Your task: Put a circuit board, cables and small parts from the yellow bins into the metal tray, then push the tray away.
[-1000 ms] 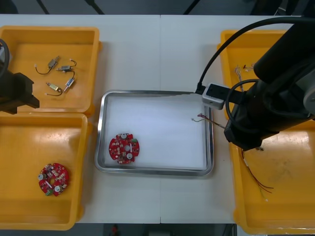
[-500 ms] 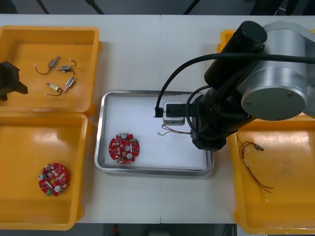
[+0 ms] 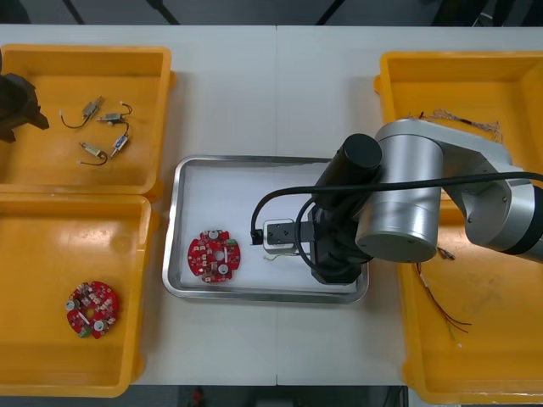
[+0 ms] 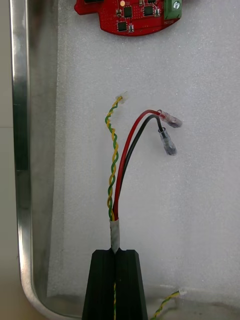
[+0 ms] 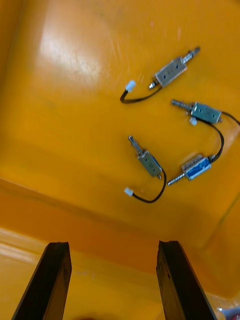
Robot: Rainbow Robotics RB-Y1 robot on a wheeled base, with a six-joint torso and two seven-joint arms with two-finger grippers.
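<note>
Tightly in right gripper (image 4: pixel 116 252): cable (image 4: pixel 111 180); small metal parts (image 5: pixel 149 162) beyond left gripper (image 5: pixel 112 245).

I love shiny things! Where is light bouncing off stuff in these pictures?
Left wrist view: a pale glare patch on the yellow bin's floor, beyond the open left gripper. Right wrist view: the metal tray's rim gleams beside the right gripper, shut on the red, black and yellow-green cable.
</note>
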